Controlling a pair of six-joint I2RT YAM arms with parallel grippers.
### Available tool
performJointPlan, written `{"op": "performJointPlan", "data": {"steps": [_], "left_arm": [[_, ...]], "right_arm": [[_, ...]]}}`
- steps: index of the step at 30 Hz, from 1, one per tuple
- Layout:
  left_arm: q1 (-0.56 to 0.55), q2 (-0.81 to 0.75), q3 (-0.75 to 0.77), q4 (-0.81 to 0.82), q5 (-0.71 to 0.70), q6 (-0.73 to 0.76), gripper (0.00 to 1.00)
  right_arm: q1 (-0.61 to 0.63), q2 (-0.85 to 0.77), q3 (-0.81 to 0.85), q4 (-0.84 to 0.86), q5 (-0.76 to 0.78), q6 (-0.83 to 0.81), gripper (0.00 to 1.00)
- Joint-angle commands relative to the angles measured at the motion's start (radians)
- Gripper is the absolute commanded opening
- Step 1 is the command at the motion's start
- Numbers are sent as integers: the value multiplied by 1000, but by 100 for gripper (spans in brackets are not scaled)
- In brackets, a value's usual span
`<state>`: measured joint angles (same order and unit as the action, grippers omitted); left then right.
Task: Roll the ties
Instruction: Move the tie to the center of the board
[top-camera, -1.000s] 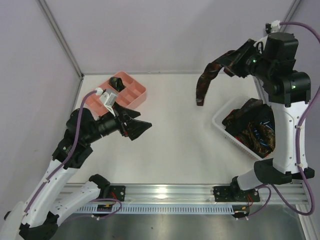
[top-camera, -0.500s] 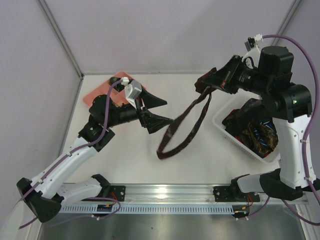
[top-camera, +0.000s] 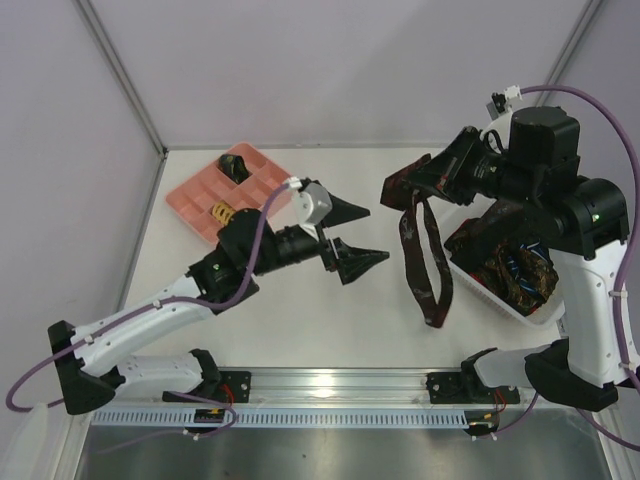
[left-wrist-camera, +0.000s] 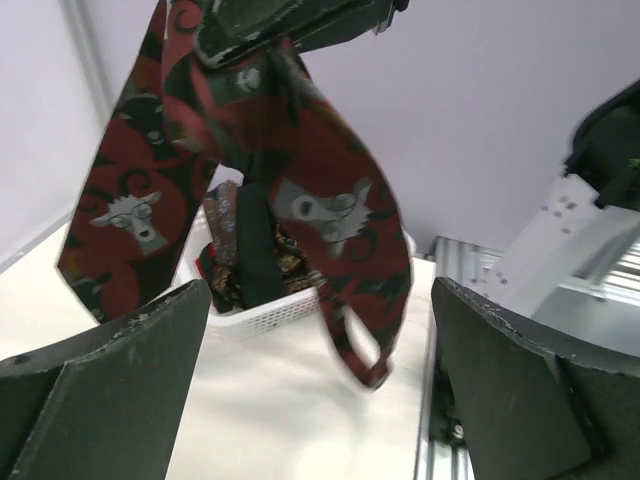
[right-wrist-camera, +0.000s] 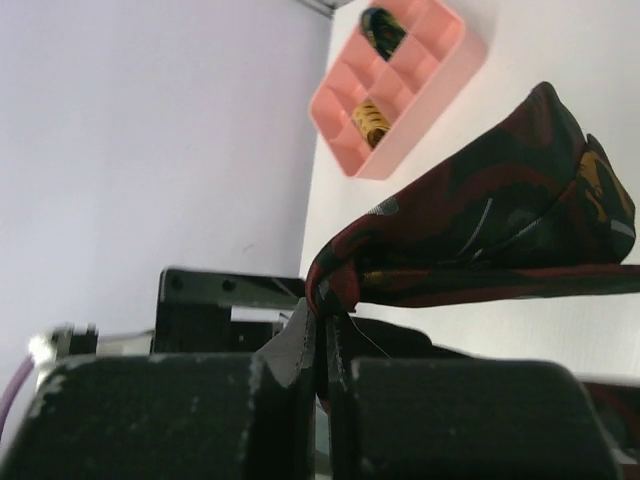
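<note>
My right gripper (top-camera: 403, 186) pinches one tie (top-camera: 424, 262), which dangles over the worktop's right half, just beside the basket (top-camera: 437, 243). My left gripper (top-camera: 373, 232) hovers mid-worktop, jaws spread wide. Next, I reckon: lay the tie flat, then catch an end for rolling.

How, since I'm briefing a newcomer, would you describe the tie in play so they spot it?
Find the white mesh basket on the table's right. Just left of it, a dark red patterned tie dangles from the right gripper. Unlike the ties heaped in the basket, it hangs in the air.
</note>
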<state>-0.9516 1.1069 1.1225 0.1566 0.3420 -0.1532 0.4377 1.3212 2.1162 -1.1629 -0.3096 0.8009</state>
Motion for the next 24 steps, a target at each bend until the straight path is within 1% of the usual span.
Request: {"op": "performJointPlan", "data": {"steps": [1, 2, 3, 4, 5, 7, 8, 10, 11, 12, 14, 15, 19, 24], "left_arm": [[-129, 27, 57, 14, -340, 121, 100], [-154, 37, 74, -15, -486, 132, 100], [-174, 44, 85, -15, -526, 141, 100], [-215, 50, 97, -12, -597, 147, 100], [-231, 68, 108, -9, -680, 136, 100], [-257, 90, 141, -28, -728, 135, 100], [-268, 117, 157, -35, -750, 144, 100], [-303, 152, 195, -40, -836, 184, 100], [-314, 186, 206, -38, -853, 232, 100], [-331, 197, 212, -17, -879, 254, 100], [-346, 206, 192, 42, -888, 315, 100], [-352, 208, 172, 82, -865, 325, 100], [-366, 232, 177, 100, -828, 342, 100], [-372, 281, 195, 133, -834, 340, 100]], "right_arm": [[7, -22, 7, -72, 148, 61, 0], [6, -23, 10, -93, 164, 70, 0], [7, -23, 10, -99, 179, 86, 0], [7, -25, 13, -110, 217, 95, 0], [9, -24, 19, -133, 239, 106, 0], [9, -22, 22, -152, 301, 130, 0], [12, -17, 27, -179, 309, 142, 0], [13, -13, 28, -207, 387, 185, 0], [16, -14, 27, -210, 401, 202, 0], [15, -14, 21, -210, 412, 233, 0], [18, -11, 21, -205, 437, 253, 0], [18, -8, 25, -207, 441, 261, 0], [18, 18, 44, -201, 437, 284, 0], [22, 23, 62, -198, 435, 288, 0]]}}
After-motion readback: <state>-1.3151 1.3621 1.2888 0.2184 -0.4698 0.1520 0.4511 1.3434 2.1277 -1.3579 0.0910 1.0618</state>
